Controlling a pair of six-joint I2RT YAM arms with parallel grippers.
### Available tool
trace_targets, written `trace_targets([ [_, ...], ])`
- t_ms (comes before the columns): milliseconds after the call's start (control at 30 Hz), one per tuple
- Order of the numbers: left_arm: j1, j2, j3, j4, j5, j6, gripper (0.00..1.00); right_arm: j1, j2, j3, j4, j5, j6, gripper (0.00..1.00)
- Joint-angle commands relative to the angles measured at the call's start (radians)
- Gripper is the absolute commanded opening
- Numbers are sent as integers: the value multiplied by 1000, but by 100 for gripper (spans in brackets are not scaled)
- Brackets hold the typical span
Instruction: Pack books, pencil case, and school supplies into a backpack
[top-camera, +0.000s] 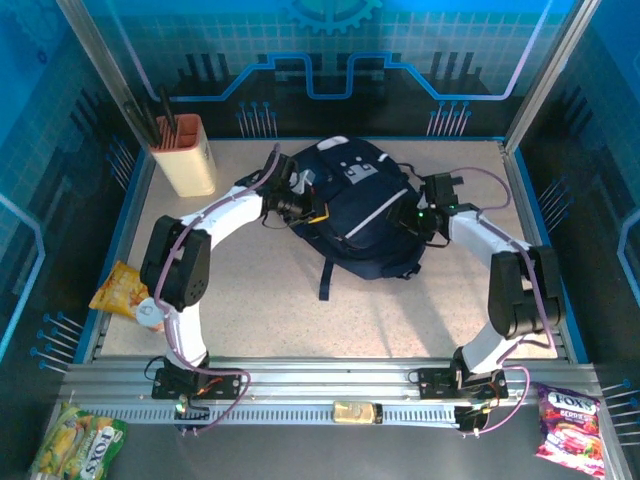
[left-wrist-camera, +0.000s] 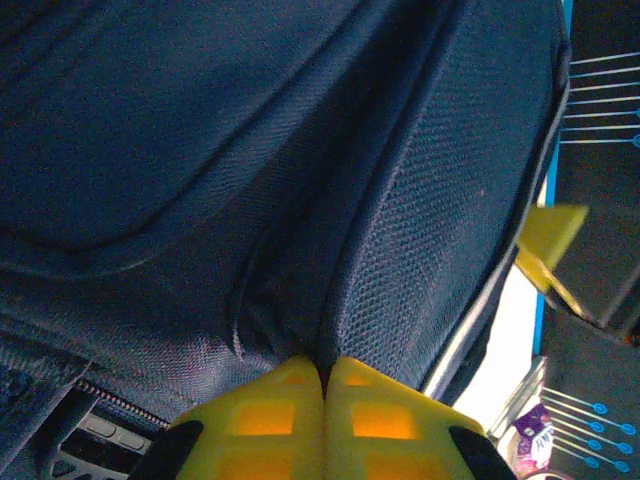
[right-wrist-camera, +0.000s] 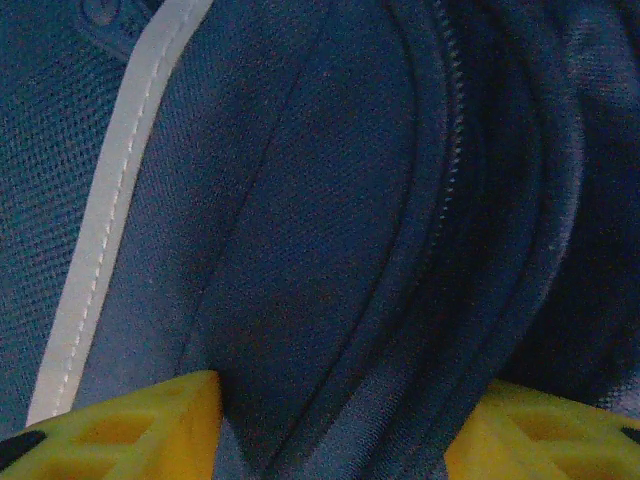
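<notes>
The navy backpack (top-camera: 355, 205) lies flat in the middle of the table, pale stripe up, with a black strap (top-camera: 327, 275) trailing toward me. At its left side my left gripper (top-camera: 300, 205) is shut, its yellow fingers pinching a thin fold of the backpack's fabric (left-wrist-camera: 200, 150) at the tips (left-wrist-camera: 322, 362). My right gripper (top-camera: 412, 222) is at the right side. Its fingers stand apart with a thick bunch of zippered fabric (right-wrist-camera: 300, 200) pressed between them (right-wrist-camera: 350, 385). The books, the pencil case and the school supplies are hidden or out of view.
A beige holder with dark pens (top-camera: 185, 155) stands at the back left. A yellow snack bag (top-camera: 120, 290) lies at the left edge. Candy bags lie in front of the rail, a green-yellow bag (top-camera: 75, 445) and a purple bag (top-camera: 570, 425). Blue walls ring the table.
</notes>
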Motion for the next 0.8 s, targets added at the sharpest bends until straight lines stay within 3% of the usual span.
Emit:
trace_targets([
  [0,-6,-64,-37,86,65,-82,0,33,35,80,-22,2,-86,57],
  [200,-6,-57,-39,167,94,-167,0,47,-111,67,-108,129,-90,66],
  [267,-6,-48,-39,202,100,-198,0,65,-186,45,-156,200,-61,69],
  [400,-6,-34,-39,260,107,-245,0,121,-293,-10,-195,227,47,70],
  [600,-7,-18,-39,297,110,-272,0,305,-354,-89,-133,290,311,64],
  [767,-7,-14,-41,298,113,-270,0,455,-287,-79,-40,379,470,53],
])
